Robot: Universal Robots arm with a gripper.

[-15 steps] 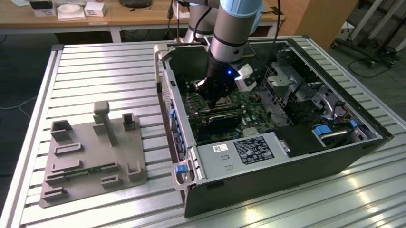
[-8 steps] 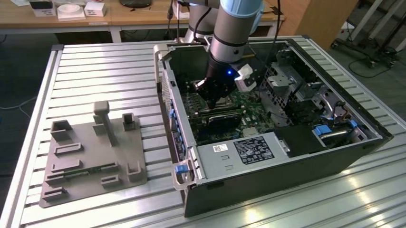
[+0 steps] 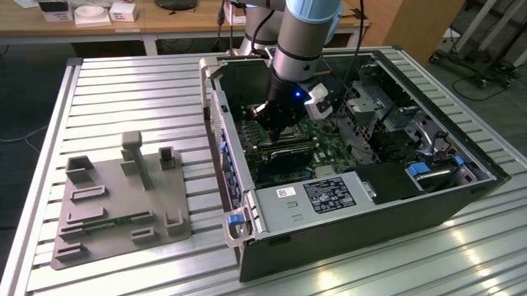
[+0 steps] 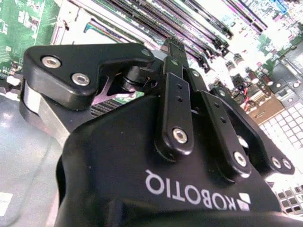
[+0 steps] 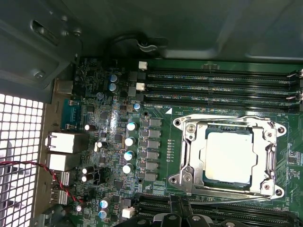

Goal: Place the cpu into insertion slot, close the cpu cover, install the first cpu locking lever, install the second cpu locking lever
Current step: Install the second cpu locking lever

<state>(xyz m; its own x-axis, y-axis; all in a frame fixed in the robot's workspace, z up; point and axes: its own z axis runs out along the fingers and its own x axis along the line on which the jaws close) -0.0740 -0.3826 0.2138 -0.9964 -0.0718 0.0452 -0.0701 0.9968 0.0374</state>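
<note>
First wrist view: silvery square cpu (image 5: 228, 157) sits framed by cpu cover (image 5: 189, 156); fingers shut on nothing.

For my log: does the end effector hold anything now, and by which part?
It holds nothing. The end effector hangs over the motherboard; the cpu sits in the insertion slot.

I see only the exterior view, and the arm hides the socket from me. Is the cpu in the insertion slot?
Observer: Yes. In the first wrist view the cpu lies flat in the insertion slot.
Operator: And is the cpu cover down?
Observer: It is down. The cpu cover frames the chip, which shows through its window.
Operator: Are the levers locked?
Observer: Thin metal rods lie along two sides of the cover. I cannot tell if they are latched.
</note>
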